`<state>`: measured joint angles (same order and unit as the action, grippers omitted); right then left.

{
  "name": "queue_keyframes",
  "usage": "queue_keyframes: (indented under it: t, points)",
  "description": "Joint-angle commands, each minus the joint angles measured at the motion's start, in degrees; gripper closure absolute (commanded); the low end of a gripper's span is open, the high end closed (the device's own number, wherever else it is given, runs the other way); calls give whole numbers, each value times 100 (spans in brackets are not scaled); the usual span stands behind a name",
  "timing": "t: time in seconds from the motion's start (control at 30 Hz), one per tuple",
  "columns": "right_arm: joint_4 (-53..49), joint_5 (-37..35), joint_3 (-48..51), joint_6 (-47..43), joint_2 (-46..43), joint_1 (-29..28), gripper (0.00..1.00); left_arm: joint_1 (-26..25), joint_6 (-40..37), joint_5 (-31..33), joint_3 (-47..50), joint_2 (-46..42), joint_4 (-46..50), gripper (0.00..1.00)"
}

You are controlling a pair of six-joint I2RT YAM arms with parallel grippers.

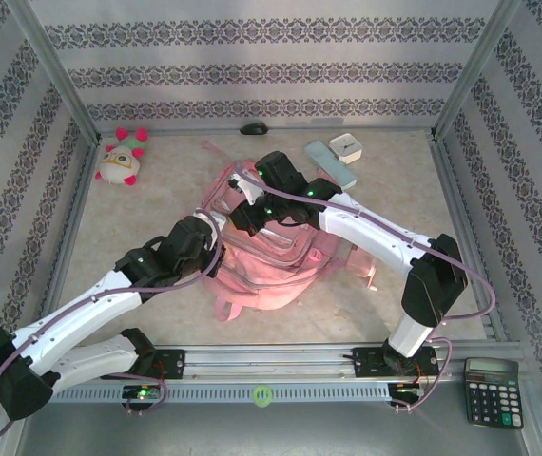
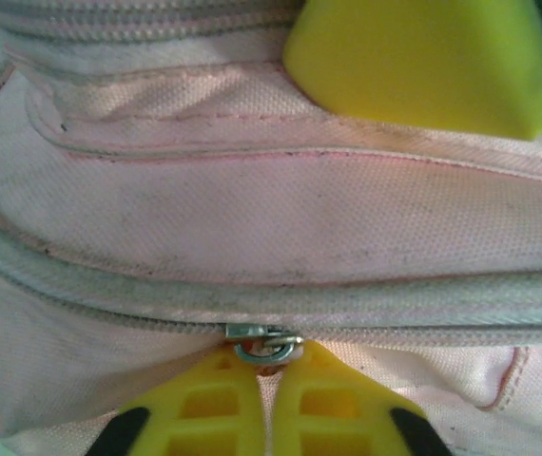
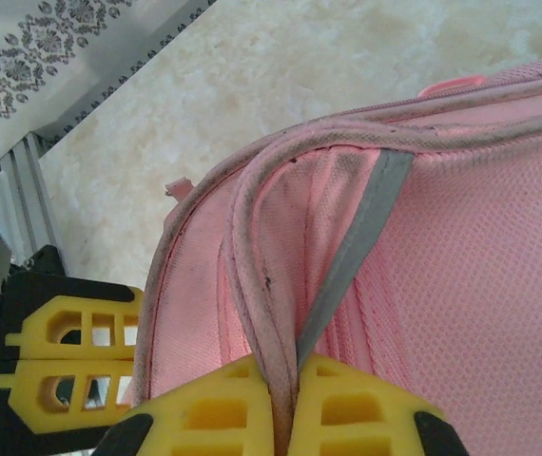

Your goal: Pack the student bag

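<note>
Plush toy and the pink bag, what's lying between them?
Nothing: just bare tabletop between the plush toy and the student bag, shown in the top view.

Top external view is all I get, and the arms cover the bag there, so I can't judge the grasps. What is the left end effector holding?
Observer: The left end effector is shut on the metal zipper pull of the student bag.
Operator: And the right one?
Observer: The right end effector is shut on a piped edge of the bag, beside a grey strip.
</note>
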<state>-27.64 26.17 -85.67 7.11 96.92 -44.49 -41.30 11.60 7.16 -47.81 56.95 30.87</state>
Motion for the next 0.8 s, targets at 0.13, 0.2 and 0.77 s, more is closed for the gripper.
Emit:
queue_keyframes:
  t: [0.13,0.2,0.77]
  points:
    - [-50,810,-262,-729,-347,-5,100,42,-236,383,225,-528,136,100]
    - [-161,996,-257,-970,-398,-7,100,148,-274,296,277,-626,188,100]
    - [-491,1474,-38,-1611,-622,199,100,727,-936,-1701,399,-698,156,100]
